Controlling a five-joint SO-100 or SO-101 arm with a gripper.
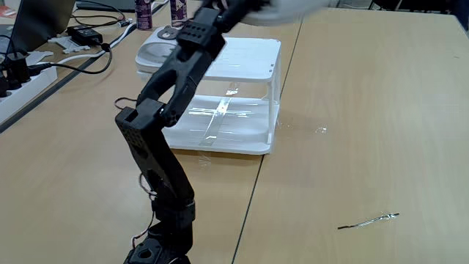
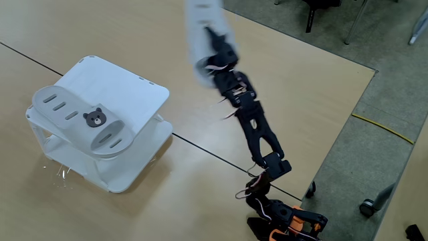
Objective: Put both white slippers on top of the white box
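Note:
The white box (image 2: 127, 87) stands on the wooden table, left of the arm in a fixed view. One white slipper (image 2: 83, 120) with a brown bear badge lies flat on the box's top along its left edge, its end overhanging. In another fixed view this slipper (image 1: 157, 50) sits at the box's (image 1: 242, 59) far left corner. My gripper (image 2: 212, 45) is raised high above the table, right of the box, shut on the second white slipper (image 2: 202, 23), which is motion-blurred. That blurred slipper (image 1: 293, 7) shows at the top edge beside the gripper (image 1: 245, 6).
A power strip (image 1: 22, 81), a black adapter (image 1: 86, 34) and cables lie at the back left. Bottles (image 1: 144, 11) stand behind the box. A thin metal piece (image 1: 370, 219) lies front right. The table's edge (image 2: 348, 127) drops to the floor on the right.

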